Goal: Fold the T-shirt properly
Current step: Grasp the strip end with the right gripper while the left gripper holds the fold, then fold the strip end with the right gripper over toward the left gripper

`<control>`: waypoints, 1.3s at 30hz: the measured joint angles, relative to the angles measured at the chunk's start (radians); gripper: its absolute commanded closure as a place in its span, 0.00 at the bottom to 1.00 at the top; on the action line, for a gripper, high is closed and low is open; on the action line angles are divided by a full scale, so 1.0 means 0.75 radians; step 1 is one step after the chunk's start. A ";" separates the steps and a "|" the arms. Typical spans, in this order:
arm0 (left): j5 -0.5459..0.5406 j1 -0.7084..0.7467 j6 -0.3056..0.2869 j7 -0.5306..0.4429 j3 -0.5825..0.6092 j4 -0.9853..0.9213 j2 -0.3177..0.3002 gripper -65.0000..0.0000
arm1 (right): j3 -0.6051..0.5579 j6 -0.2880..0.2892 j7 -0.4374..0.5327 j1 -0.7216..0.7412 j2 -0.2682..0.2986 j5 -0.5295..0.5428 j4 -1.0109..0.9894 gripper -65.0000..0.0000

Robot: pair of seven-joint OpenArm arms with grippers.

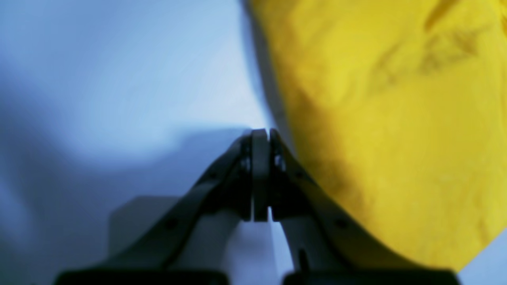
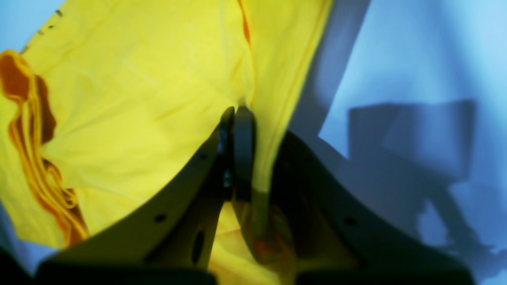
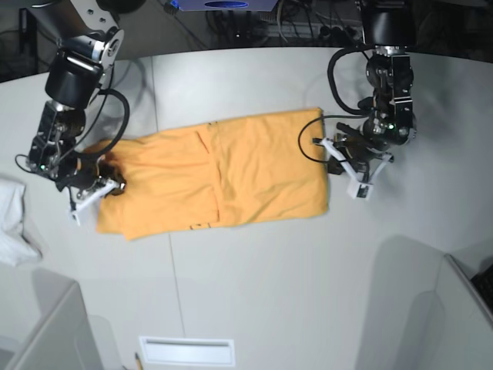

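Pale grey tabletop (image 3: 254, 293); small white cloth (image 3: 11, 223) at its left edge. Right gripper (image 2: 237, 114) clenched on T-shirt (image 3: 223, 173) fabric. T-shirt lies folded at table centre. Left gripper (image 1: 264, 136) clenched empty beside its edge.

Both wrist views blurred; T-shirt (image 1: 396, 118) cut off by frame edges; white cloth (image 3: 11, 223) cropped at left.

T-shirt (image 3: 231, 173) flat on table (image 3: 269, 293), between arms; white cloth (image 3: 11, 220) at table's left edge.
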 measured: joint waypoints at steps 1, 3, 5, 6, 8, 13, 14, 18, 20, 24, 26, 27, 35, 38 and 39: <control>-0.003 -0.014 -0.009 0.000 0.020 -0.013 0.004 1.00 | -0.014 -0.007 0.001 -0.009 -0.006 -0.028 0.037 1.00; -0.009 -0.037 -0.009 -0.001 0.041 -0.038 0.003 1.00 | -0.085 -0.028 -0.005 -0.033 -0.009 -0.074 0.118 1.00; -0.014 -0.049 -0.009 -0.009 0.046 -0.052 0.004 1.00 | -0.144 -0.031 -0.036 -0.073 -0.014 -0.090 0.227 1.00; -0.013 -0.059 -0.009 -0.005 0.045 -0.056 0.004 1.00 | -0.168 -0.027 -0.046 -0.090 -0.018 -0.089 0.280 1.00; 0.008 -0.082 -0.005 0.012 0.049 -0.060 0.006 1.00 | -0.228 -0.030 -0.058 -0.102 -0.022 -0.093 0.378 1.00; 0.008 -0.105 0.001 0.035 0.049 -0.063 0.007 1.00 | -0.301 -0.028 -0.043 -0.122 -0.072 -0.084 0.588 1.00; 0.008 -0.105 0.001 0.034 0.049 -0.063 0.004 1.00 | -0.307 -0.028 -0.047 -0.134 -0.092 -0.086 0.618 1.00; 0.007 -0.096 0.001 0.032 0.050 -0.057 0.004 1.00 | -0.310 -0.026 -0.172 -0.153 -0.165 -0.087 0.711 1.00; 0.008 -0.094 0.001 0.031 0.050 -0.057 0.003 1.00 | -0.310 -0.026 -0.203 -0.155 -0.194 -0.089 0.784 1.00; 0.007 -0.094 0.000 0.030 0.050 -0.057 -0.002 1.00 | -0.308 -0.027 -0.265 -0.154 -0.254 -0.089 0.894 1.00; 0.006 -0.083 0.000 0.018 0.050 -0.057 -0.004 1.00 | -0.308 -0.027 -0.304 -0.154 -0.291 -0.085 0.924 1.00; 0.006 -0.075 0.000 0.005 0.050 -0.054 -0.004 1.00 | -0.308 -0.026 -0.321 -0.155 -0.305 -0.083 0.936 1.00; -0.004 -0.061 0.000 0.000 0.049 -0.050 -0.004 1.00 | -0.488 -0.027 -0.337 -0.205 -0.368 -0.083 0.992 1.00; -0.005 -0.052 0.000 -0.010 0.048 -0.048 -0.004 1.00 | -0.576 -0.027 -0.334 -0.223 -0.386 -0.081 1.047 1.00; -0.009 -0.050 0.000 -0.010 0.048 -0.048 -0.004 1.00 | -0.603 -0.027 -0.327 -0.225 -0.386 -0.077 1.050 1.00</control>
